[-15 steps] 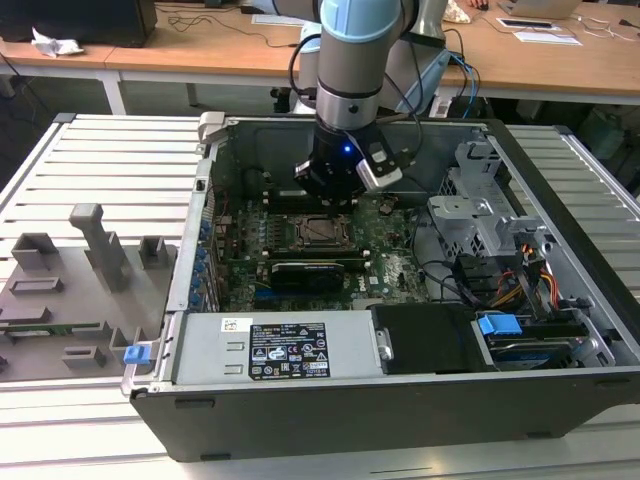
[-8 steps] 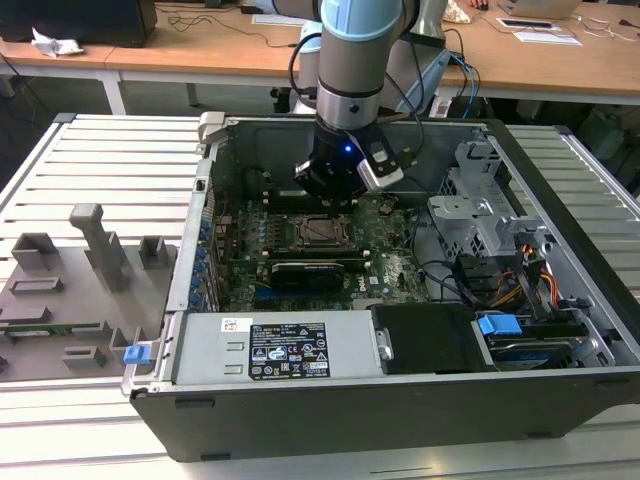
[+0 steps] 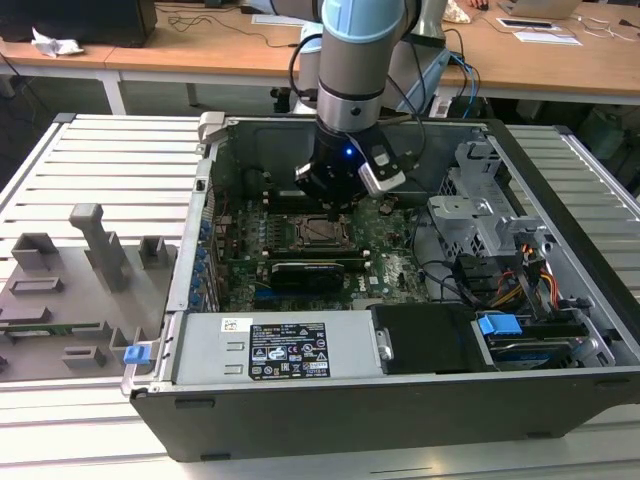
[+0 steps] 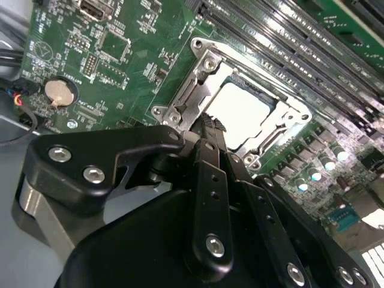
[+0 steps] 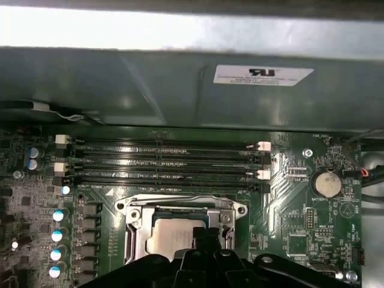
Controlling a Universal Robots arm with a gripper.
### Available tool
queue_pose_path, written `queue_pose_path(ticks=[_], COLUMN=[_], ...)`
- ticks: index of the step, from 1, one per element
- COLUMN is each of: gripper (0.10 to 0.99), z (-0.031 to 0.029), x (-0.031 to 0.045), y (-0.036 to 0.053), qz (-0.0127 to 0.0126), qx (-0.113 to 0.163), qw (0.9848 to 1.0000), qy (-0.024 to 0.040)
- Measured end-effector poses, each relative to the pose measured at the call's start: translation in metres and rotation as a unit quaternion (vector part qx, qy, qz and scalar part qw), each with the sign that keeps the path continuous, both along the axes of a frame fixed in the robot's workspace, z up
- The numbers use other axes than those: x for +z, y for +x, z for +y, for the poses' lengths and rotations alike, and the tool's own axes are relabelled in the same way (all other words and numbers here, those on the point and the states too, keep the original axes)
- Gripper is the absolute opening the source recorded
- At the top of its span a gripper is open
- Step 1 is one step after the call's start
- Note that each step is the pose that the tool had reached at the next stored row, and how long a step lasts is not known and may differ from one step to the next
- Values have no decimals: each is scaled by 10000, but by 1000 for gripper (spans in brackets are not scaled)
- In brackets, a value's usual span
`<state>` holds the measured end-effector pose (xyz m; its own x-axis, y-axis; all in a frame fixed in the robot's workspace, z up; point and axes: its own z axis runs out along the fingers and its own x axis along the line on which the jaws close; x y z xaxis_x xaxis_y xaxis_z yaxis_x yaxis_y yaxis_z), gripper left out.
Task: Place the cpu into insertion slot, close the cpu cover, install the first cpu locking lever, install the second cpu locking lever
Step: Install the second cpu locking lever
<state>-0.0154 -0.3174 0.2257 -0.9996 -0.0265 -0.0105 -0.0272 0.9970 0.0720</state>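
Fingers: the gripper [image 4: 207,123] is being held low over the socket, its black fingers [image 4: 211,156] drawn together to a narrow tip with nothing pinched between them; in the exterior view the gripper [image 3: 335,205] is hanging just above the board.
Cpu: the cpu [image 4: 237,114] is lying flat in the insertion slot [image 4: 276,129], directly beyond the fingertips; in the first wrist view its silver top [image 5: 171,237] is showing just ahead of the tips.
Cpu cover: the cpu cover [image 4: 192,99] appears to be lowered around the chip, its window framing the metal top; whether it is fully seated cannot be told.
Levers: whether either locking lever is latched cannot be told.
Risk, cover: if the fingertips are being pressed down off the frame edge, the tip is likely to slide onto the chip's top and scratch it, or to tilt the cover.
Risk, board: a sideways slip off the frame would be carrying the tips into the small components crowding the green motherboard [image 4: 120,54].
Risk, seating: if the chip is sitting slightly askew, pressure on the cover could be bending the contacts beneath; the seating cannot be judged here.
Surroundings: the long memory slots [image 5: 162,165] are running just past the socket on the far side from the fingers; a coin battery [image 4: 60,91] is lying off to one side; a row of capacitors [image 5: 57,234] is standing beside the socket.
Obstacles: the computer case [image 3: 190,260] walls are hemming in the arm, and loose cables [image 3: 455,285] are lying well apart from the fingers.
Bench: the case is resting on a slatted metal bench [image 3: 110,160].
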Motion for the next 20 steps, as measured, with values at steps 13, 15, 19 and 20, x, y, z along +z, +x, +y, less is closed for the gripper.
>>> queue_pose_path(ticks=[13, 15, 19, 20], gripper=[106, 106, 106, 106], z=[-145, -165, -203, -209], x=[169, 169, 169, 169], y=[0, 0, 0, 0], qz=[0, 0, 0, 0], qx=[1, 1, 1, 1], qw=[10000, 10000, 10000, 10000], qy=[0, 0, 0, 0])
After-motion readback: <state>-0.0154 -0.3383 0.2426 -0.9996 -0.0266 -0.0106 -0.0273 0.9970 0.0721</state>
